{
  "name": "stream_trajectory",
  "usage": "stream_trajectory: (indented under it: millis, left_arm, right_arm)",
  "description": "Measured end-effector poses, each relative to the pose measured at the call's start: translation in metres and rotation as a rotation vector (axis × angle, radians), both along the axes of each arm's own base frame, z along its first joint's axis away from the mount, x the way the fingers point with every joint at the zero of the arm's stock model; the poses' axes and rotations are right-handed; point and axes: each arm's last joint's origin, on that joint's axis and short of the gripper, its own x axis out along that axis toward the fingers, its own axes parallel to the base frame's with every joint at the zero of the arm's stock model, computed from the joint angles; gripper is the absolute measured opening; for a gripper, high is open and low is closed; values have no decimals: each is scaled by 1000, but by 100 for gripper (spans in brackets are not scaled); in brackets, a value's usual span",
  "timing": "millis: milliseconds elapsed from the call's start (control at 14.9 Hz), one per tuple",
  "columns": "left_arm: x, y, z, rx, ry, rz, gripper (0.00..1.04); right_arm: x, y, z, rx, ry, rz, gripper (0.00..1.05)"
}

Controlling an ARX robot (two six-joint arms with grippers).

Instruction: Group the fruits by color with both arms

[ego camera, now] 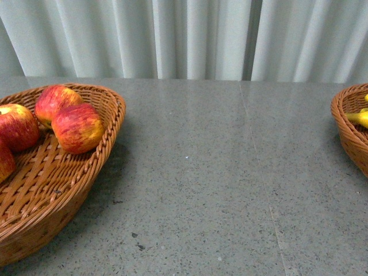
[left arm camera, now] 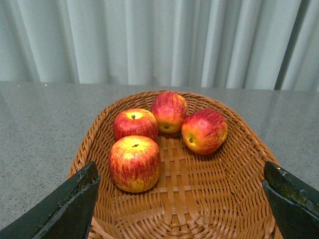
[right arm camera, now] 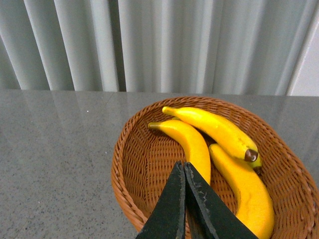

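Wicker risk: left hand (left arm camera: 182, 199) is hanging spread wide and empty over the apple basket (left arm camera: 239, 149); dropping, it could be snagging the weave.
Apples (left arm camera: 134, 163): four sitting at 12 o'clock of it.
Right hand (right arm camera: 183, 206): pinched closed, empty, hovering over the bananas (right arm camera: 192, 144) in their basket (right arm camera: 130, 164).
Table (ego camera: 218, 172): showing no loose fruit between baskets.

No readable text, labels, brands or nos. anywhere (fruit, baskets, table, curtain incl.).
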Motion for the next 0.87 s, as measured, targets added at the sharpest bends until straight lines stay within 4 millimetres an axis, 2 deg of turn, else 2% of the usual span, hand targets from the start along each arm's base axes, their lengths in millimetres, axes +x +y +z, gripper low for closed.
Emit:
stream_trajectory:
  millis: [134, 201, 403, 470, 738, 806, 873]
  left_arm:
    - [0, 0, 0, 0, 0, -1, 98]
    - [0, 0, 0, 0, 0, -1, 98]
    - [0, 0, 0, 0, 0, 0, 98]
    - [0, 0, 0, 0, 0, 0, 98]
    - [0, 0, 0, 0, 0, 0, 98]
    - [0, 0, 0, 0, 0, 0, 98]
    - [0, 0, 0, 0, 0, 0, 98]
  right_arm:
    - [-1, 8, -4, -3, -14, -14, 2]
    - [-1, 16, -8, 0, -14, 32, 2]
    - [-1, 15, -14, 1, -13, 2, 2]
    - [-1, 15, -23, 0, -9, 2, 2]
    - [-1, 15, -22, 1, -18, 2, 2]
    - [-1, 15, -22, 1, -18, 2, 5]
    - [-1, 15, -22, 1, -18, 2, 16]
